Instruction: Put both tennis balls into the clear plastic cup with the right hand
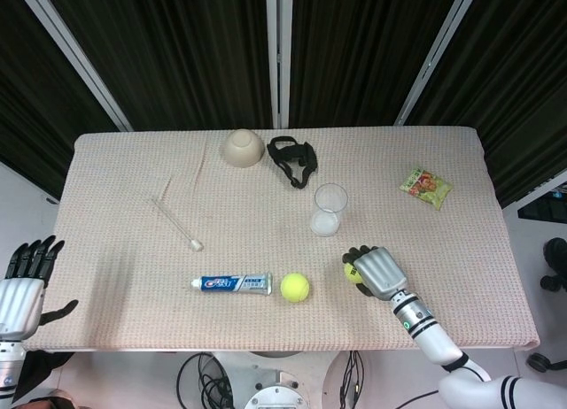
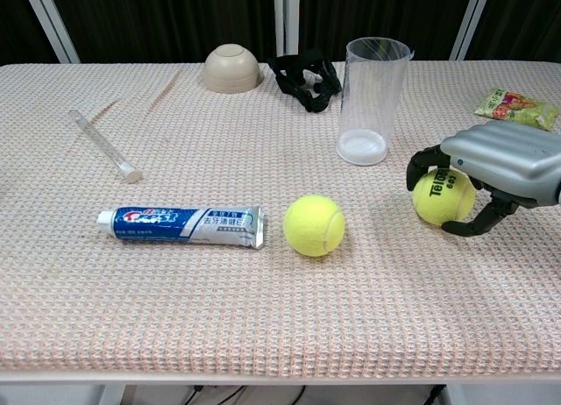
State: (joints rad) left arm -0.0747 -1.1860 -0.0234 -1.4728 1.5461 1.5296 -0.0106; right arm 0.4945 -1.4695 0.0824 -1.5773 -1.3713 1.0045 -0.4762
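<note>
The clear plastic cup [image 1: 329,210] [image 2: 372,98] stands upright and empty near the table's middle. One yellow tennis ball [image 1: 352,272] [image 2: 441,197] lies on the cloth just in front and to the right of the cup. My right hand [image 1: 379,272] [image 2: 500,164] covers it, fingers curled over its top and thumb against its near side. The second tennis ball [image 1: 294,287] [image 2: 314,224] lies free further left, beside the toothpaste tube. Off the table's left front corner, my left hand [image 1: 22,289] hangs with fingers spread, holding nothing.
A toothpaste tube [image 1: 232,284] [image 2: 180,225] lies left of the free ball. A clear thin tube [image 1: 175,223] lies further left. An upturned beige bowl [image 1: 243,148] and a black strap [image 1: 292,158] sit at the back. A snack packet [image 1: 425,186] lies at the right.
</note>
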